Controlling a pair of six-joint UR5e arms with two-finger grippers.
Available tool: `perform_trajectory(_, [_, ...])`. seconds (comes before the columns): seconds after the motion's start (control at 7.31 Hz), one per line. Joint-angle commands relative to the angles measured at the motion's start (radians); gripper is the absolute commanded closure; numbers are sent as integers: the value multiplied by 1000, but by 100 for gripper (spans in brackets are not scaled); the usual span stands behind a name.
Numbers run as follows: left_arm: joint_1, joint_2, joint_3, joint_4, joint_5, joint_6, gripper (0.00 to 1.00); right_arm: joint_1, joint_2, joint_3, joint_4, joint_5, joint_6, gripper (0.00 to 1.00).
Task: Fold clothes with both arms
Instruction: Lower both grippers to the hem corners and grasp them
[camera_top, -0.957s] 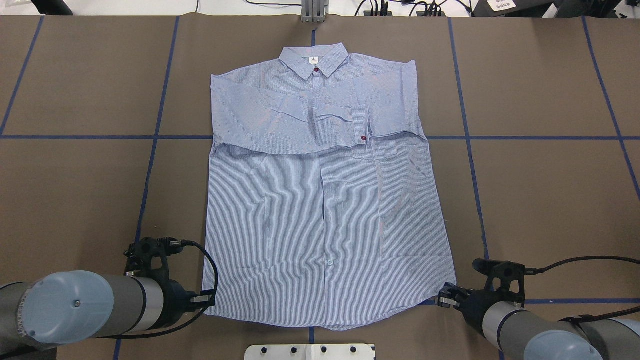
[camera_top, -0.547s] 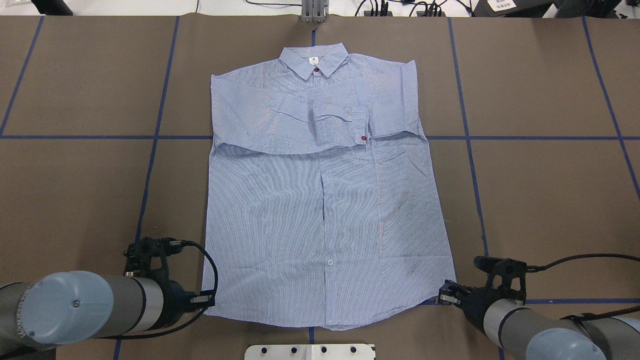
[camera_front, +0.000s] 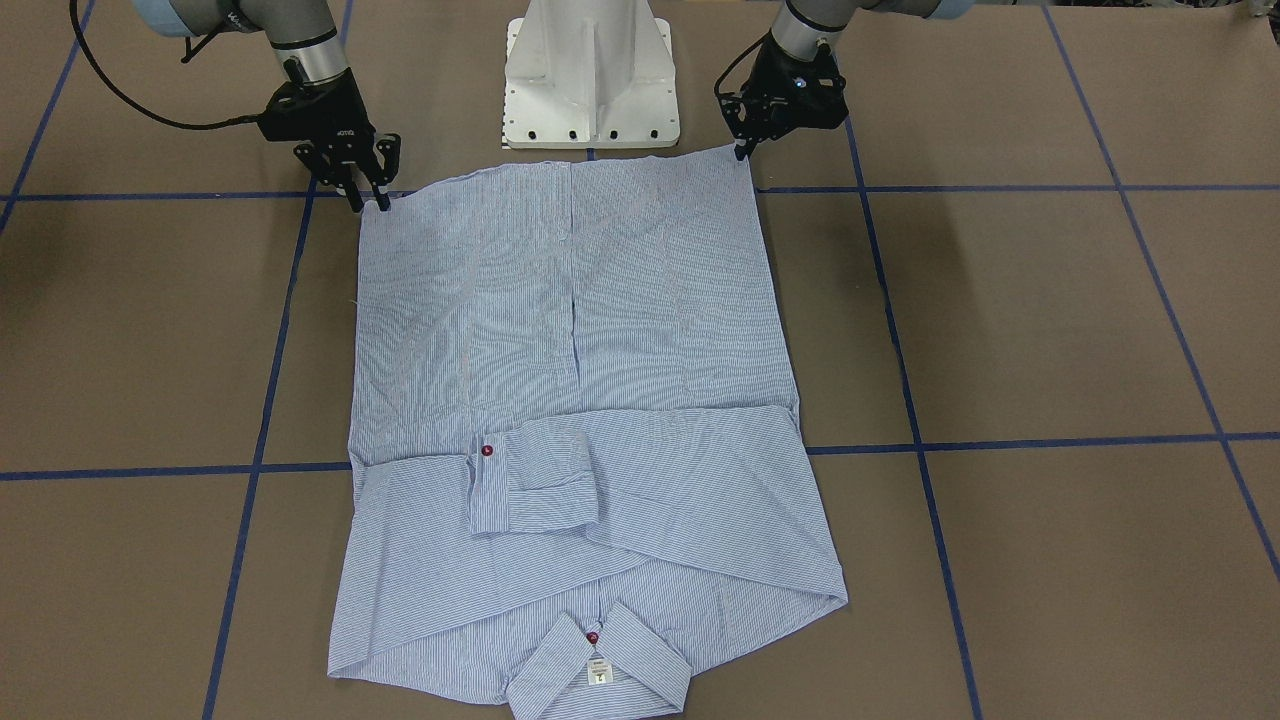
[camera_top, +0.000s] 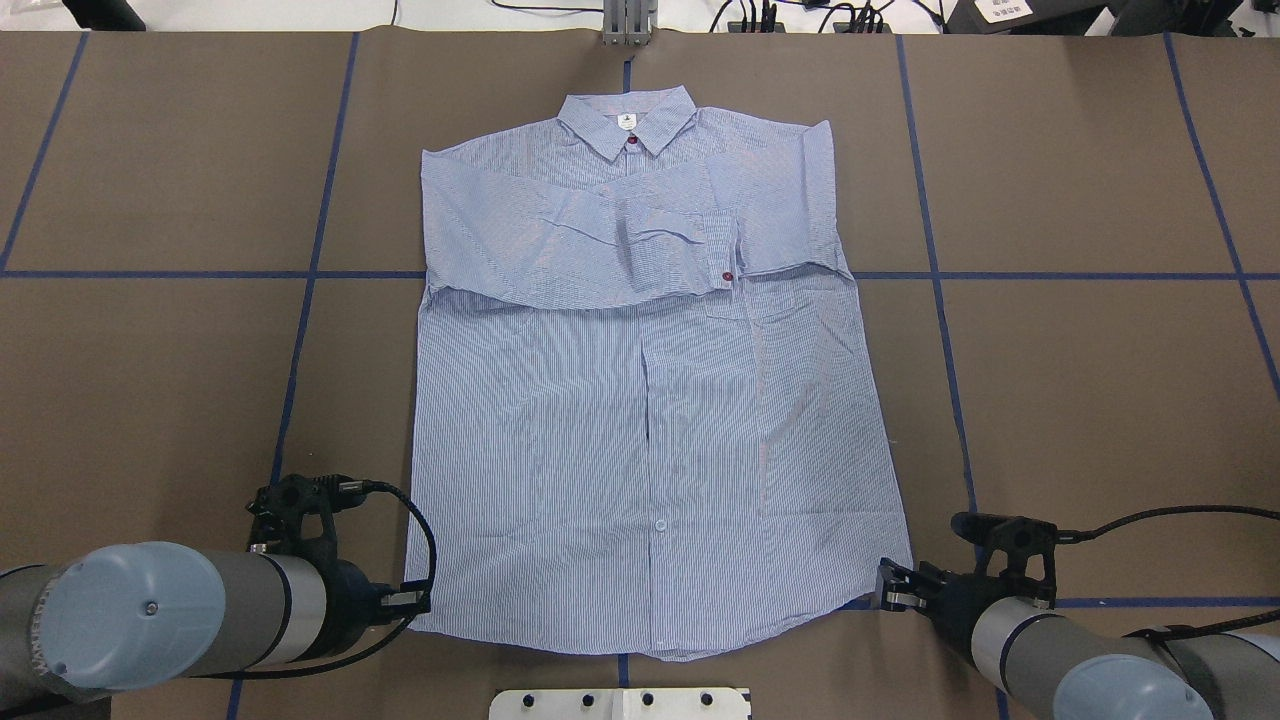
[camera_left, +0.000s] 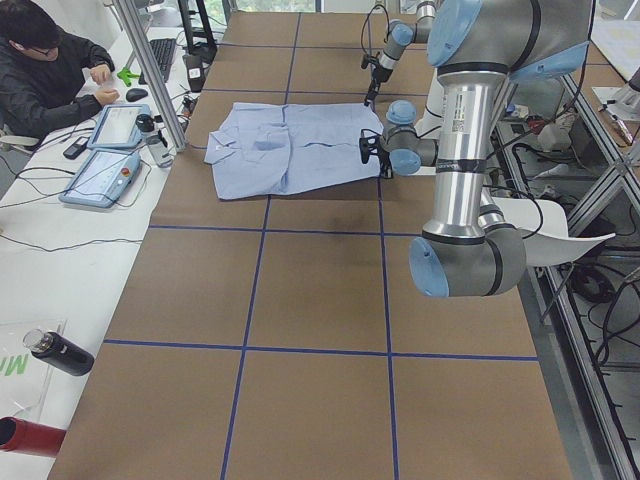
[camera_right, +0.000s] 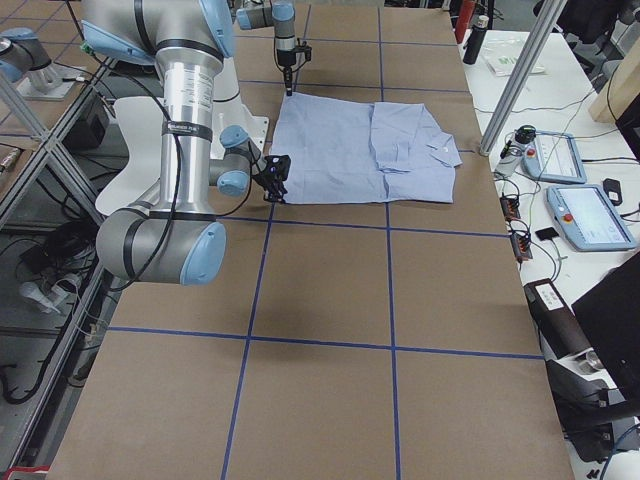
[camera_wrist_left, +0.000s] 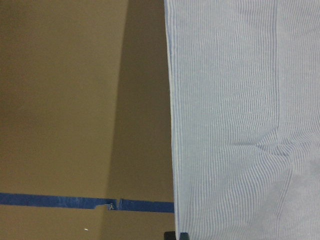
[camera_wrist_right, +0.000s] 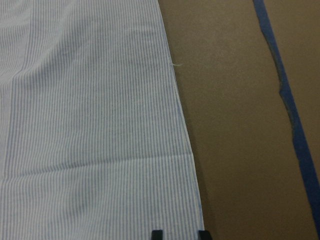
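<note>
**Soft shirt, two hem corners to take**

The shirt (camera_top: 650, 420) lies flat in the middle of the table (camera_top: 1100, 400), collar (camera_top: 628, 118) toward the top of the overhead view and hem at the bottom. It is light blue with fine white stripes. Both sleeves are crossed over the chest, and a red cuff button (camera_top: 728, 275) shows. I judge it thin, limp and light: it will sag and slide unless I pinch both hem corners evenly. My right gripper (camera_top: 887, 598) sits at the lower-right corner, jaws apart astride the edge. My left gripper (camera_top: 418, 602) sits at the lower-left corner; its jaws are closed.
</note>
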Motion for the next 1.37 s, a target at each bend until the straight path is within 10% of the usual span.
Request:
perform_trajectory(0.0, [-1, 0, -1, 0, 0, 0, 100, -1, 0, -3, -2, -1, 1, 49])
perform_trajectory(0.41, [-1, 0, -4, 2, 0, 0, 100, -6, 12, -29, -2, -2, 3, 53])
perform_trajectory(0.68, [-1, 0, -6, 0, 0, 0, 100, -3, 15, -20, -3, -2, 1, 100])
perform_trajectory(1.23, [-1, 0, -4, 0, 0, 0, 100, 0, 14, 19, -6, -1, 1, 100])
